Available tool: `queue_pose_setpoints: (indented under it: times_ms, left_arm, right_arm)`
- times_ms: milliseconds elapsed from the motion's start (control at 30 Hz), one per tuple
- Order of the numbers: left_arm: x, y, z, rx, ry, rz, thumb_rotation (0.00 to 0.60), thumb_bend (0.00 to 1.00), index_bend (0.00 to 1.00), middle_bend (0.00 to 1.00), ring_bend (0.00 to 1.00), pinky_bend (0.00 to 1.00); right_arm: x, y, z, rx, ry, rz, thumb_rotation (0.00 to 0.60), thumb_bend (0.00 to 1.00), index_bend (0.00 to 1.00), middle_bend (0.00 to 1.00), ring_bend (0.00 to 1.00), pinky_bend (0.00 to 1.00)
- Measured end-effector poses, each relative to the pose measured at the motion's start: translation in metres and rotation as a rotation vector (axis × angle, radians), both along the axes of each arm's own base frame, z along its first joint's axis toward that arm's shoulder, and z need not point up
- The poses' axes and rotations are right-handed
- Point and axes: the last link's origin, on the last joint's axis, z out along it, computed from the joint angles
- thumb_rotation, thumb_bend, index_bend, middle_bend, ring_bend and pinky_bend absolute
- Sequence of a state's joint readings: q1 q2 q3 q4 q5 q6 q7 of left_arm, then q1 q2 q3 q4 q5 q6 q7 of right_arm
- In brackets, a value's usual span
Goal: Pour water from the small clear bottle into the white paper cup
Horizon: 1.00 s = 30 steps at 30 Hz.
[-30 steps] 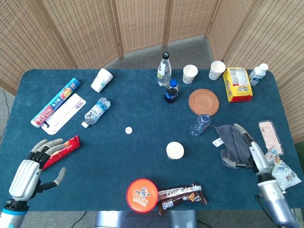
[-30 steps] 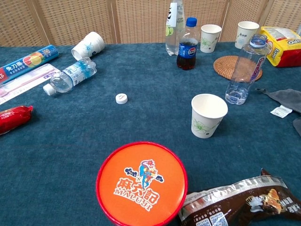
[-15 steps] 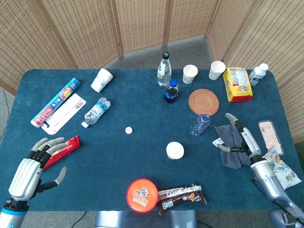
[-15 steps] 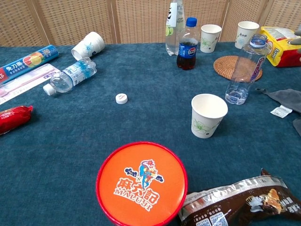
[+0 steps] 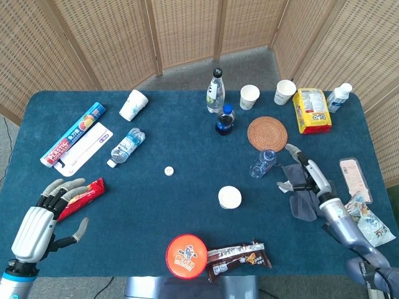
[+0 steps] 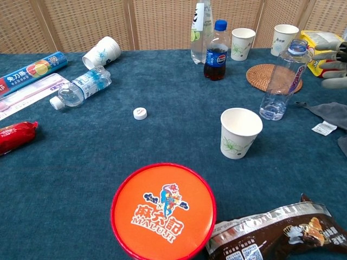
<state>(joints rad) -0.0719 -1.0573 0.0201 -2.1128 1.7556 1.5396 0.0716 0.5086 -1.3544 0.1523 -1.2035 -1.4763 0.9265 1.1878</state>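
While only the head view shows the left robot hand (image 5: 38,219) spread empty, both show the right robot hand (image 5: 307,176) open.

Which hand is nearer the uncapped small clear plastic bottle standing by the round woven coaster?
Right. The right hand hovers open just right of the small clear bottle, not touching it. The left hand sits at the table's near-left corner, far across.

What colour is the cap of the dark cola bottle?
Blue; the cola bottle's cap shows best in the chest view.
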Motion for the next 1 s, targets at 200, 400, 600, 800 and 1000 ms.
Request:
queue_pose_setpoints:
  times_ms: [200, 400, 600, 800, 1000]
  left_arm:
    - [-0.001, -0.001, 0.002, 0.011, 0.000, 0.008, 0.465, 0.47, 0.21, 0.19, 0.18, 0.10]
    - [-0.003, -0.002, 0.002, 0.013, 0.001, 0.016, 0.465, 0.47, 0.20, 0.19, 0.18, 0.10]
    - [-0.006, -0.003, 0.005, 0.023, 0.001, 0.026, 0.464, 0.48, 0.20, 0.19, 0.18, 0.10]
    - [-0.010, -0.005, 0.006, 0.026, -0.001, 0.037, 0.463, 0.47, 0.20, 0.19, 0.18, 0.10]
    - [-0.014, -0.007, 0.007, 0.035, -0.004, 0.047, 0.466, 0.47, 0.20, 0.19, 0.18, 0.10]
  right_arm:
    - [0.001, -0.010, -0.013, 0.031, -0.005, 0.001, 0.600, 0.10, 0.00, 0.00, 0.00, 0.00]
    - [0.012, -0.026, -0.024, 0.067, -0.025, 0.010, 0.600, 0.10, 0.00, 0.00, 0.00, 0.00]
    - [0.022, -0.034, -0.037, 0.095, -0.030, 0.027, 0.600, 0.10, 0.00, 0.00, 0.00, 0.00]
    - [0.030, -0.035, -0.047, 0.119, -0.039, 0.045, 0.600, 0.10, 0.00, 0.00, 0.00, 0.00]
    - [0.035, -0.040, -0.054, 0.132, -0.035, 0.043, 0.600, 0.10, 0.00, 0.00, 0.00, 0.00]
